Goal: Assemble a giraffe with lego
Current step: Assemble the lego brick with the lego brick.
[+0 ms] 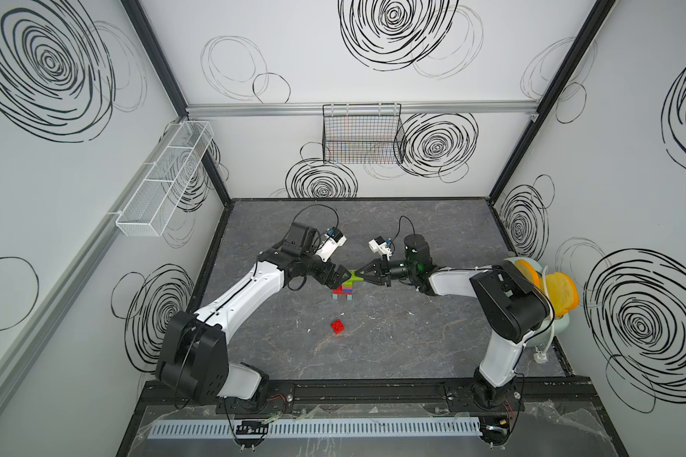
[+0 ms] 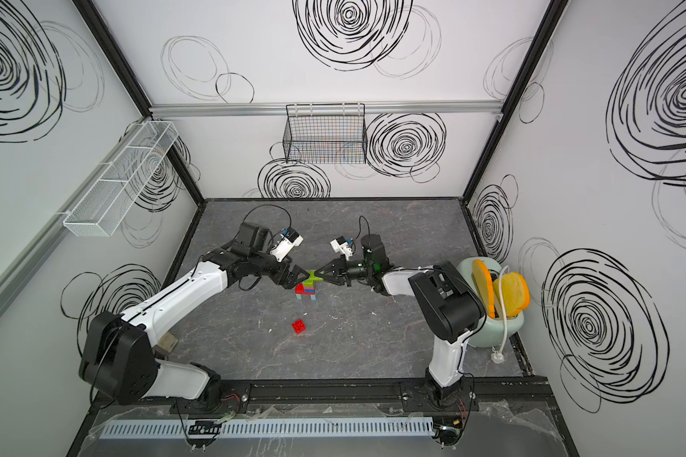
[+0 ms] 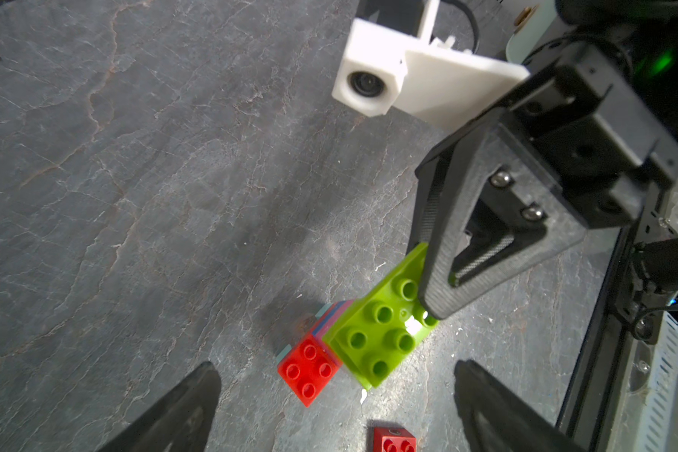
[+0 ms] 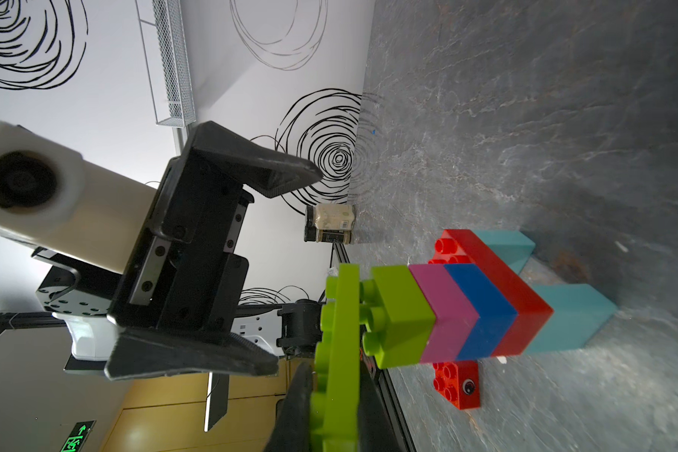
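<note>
Recorder: Where's the giraffe (image 1: 343,292)?
Spotter: Part-built, upright near the centre of the desk (image 1: 412,336). Cyan legs, red body, then blue, pink and green blocks stepping up.
Recorder: And the right gripper (image 1: 358,274)?
Spotter: Pinching one end of a flat green plate (image 3: 380,336), held against the top block's studs. Studs show in the gap.
Recorder: The left gripper (image 4: 292,270)?
Spotter: Spread wide, just beside the figure, holding nothing. Loose red brick (image 1: 338,327) with an eye lies toward the desk's front edge.
</note>
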